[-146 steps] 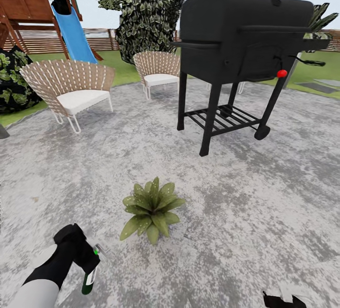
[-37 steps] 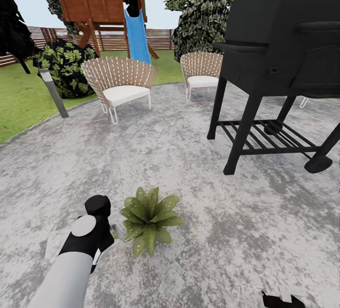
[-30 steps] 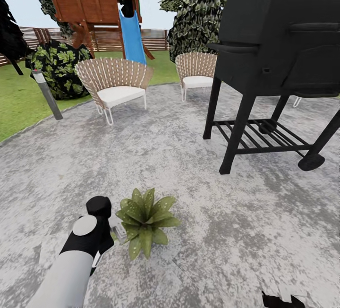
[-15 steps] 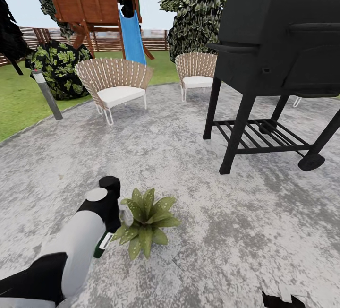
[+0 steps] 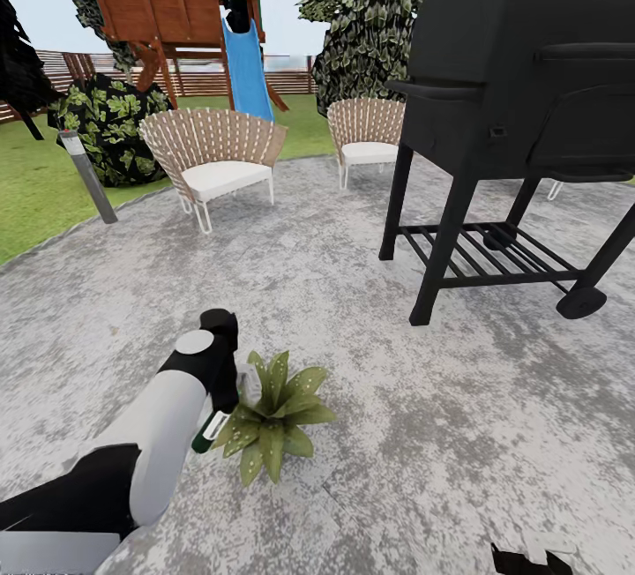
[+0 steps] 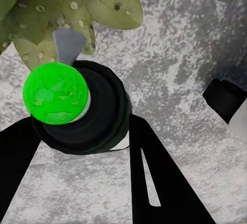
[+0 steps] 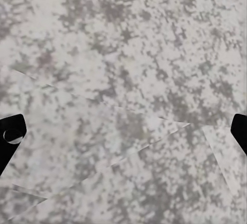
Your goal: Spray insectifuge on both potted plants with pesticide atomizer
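Observation:
A potted plant [image 5: 273,412], a low rosette of pointed green leaves, sits on the grey stone patio [image 5: 441,434]; its pot is hidden under the leaves. My left gripper [image 5: 220,388] hangs at the plant's left edge, shut on the pesticide atomizer [image 5: 208,432], a slim dark bottle with a white label. In the left wrist view the atomizer [image 6: 85,113] shows its bright green cap between my two black fingers [image 6: 157,175], with its grey nozzle facing the speckled leaves [image 6: 62,7]. My right gripper [image 7: 123,131] is open over bare stone. The second plant is out of view.
A black grill [image 5: 520,108] on legs stands at the right. Two wicker chairs [image 5: 216,156] [image 5: 366,138] sit at the patio's far side. Behind them are a lamp post [image 5: 86,174], a dark bush [image 5: 110,125], a wooden play set with a blue slide [image 5: 247,68] and the lawn.
My left arm has reached forward and slightly right, carrying the atomizer from in front of the plant's left side up to its left leaves. The plant and the view have stayed put over the last second.

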Controlling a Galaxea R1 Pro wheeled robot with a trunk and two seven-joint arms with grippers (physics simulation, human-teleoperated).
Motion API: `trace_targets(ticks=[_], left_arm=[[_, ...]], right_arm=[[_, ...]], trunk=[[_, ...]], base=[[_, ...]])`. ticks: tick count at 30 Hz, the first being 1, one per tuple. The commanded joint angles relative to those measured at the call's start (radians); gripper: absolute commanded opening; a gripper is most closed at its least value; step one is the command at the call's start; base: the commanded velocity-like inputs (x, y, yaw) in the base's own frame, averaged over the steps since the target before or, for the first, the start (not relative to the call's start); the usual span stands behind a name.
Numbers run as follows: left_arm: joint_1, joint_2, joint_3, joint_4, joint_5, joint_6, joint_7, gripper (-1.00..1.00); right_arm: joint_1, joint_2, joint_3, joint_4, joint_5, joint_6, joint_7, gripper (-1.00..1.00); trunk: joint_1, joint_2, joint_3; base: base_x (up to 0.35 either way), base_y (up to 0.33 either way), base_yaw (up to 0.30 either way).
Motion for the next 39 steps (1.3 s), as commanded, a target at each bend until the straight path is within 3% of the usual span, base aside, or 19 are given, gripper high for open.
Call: trace_targets(ticks=[1, 16, 21, 22, 25, 27, 29, 31, 35, 39], left_arm=[[-0.001, -0.003, 0.008, 0.000, -0.010, 0.011, -0.006, -1.00], [-0.002, -0.003, 0.007, -0.001, -0.010, 0.017, -0.006, -1.00], [0.006, 0.009, 0.012, -0.007, -0.011, 0.017, -0.006, -1.00], [0.008, 0.016, 0.013, -0.009, -0.011, 0.017, -0.006, -1.00], [0.016, 0.083, 0.016, -0.008, -0.003, 0.018, -0.006, -1.00], [0.035, 0.121, 0.018, -0.004, 0.025, 0.017, -0.006, -1.00], [0.074, 0.138, 0.017, -0.011, 0.067, 0.018, -0.006, -1.00], [0.100, 0.135, 0.018, -0.017, 0.104, 0.022, -0.006, -1.00], [0.103, 0.098, 0.013, -0.020, 0.113, 0.064, -0.006, -1.00], [0.104, 0.094, 0.014, -0.020, 0.114, 0.085, -0.006, -1.00]], right_arm=[[-0.001, 0.000, -0.009, 0.001, 0.006, -0.005, 0.006, 1.00], [-0.001, 0.000, -0.010, 0.001, 0.006, -0.003, 0.006, 1.00], [-0.001, 0.000, -0.010, 0.001, 0.006, -0.003, 0.006, 1.00], [-0.001, 0.000, -0.010, 0.001, 0.006, -0.003, 0.006, 1.00], [-0.001, 0.002, -0.009, 0.001, 0.006, -0.003, 0.006, 1.00], [-0.001, 0.003, -0.009, 0.001, 0.006, -0.003, 0.006, 1.00], [-0.001, 0.004, -0.008, 0.001, 0.006, -0.002, 0.006, 1.00], [-0.001, 0.006, -0.008, 0.002, 0.006, -0.002, 0.006, 1.00], [-0.001, 0.005, -0.008, 0.002, 0.006, -0.002, 0.006, 1.00], [-0.001, 0.005, -0.008, 0.002, 0.006, -0.002, 0.006, 1.00]], trunk=[[0.000, 0.000, -0.001], [0.000, 0.000, 0.001], [0.000, 0.000, 0.002], [0.000, 0.000, 0.002], [0.000, 0.000, 0.002], [0.000, 0.000, 0.002], [0.000, 0.000, 0.002], [0.000, 0.000, 0.002], [0.000, 0.000, 0.002], [0.000, 0.000, 0.002]], base=[[0.000, 0.000, 0.000], [-0.205, 0.029, -0.068], [-0.017, 0.005, -0.054], [-0.003, 0.001, -0.009], [-0.001, 0.000, -0.003], [0.000, 0.000, 0.000], [0.000, 0.000, 0.000], [0.000, 0.000, 0.000], [0.000, 0.000, 0.000], [0.000, 0.000, 0.000]])
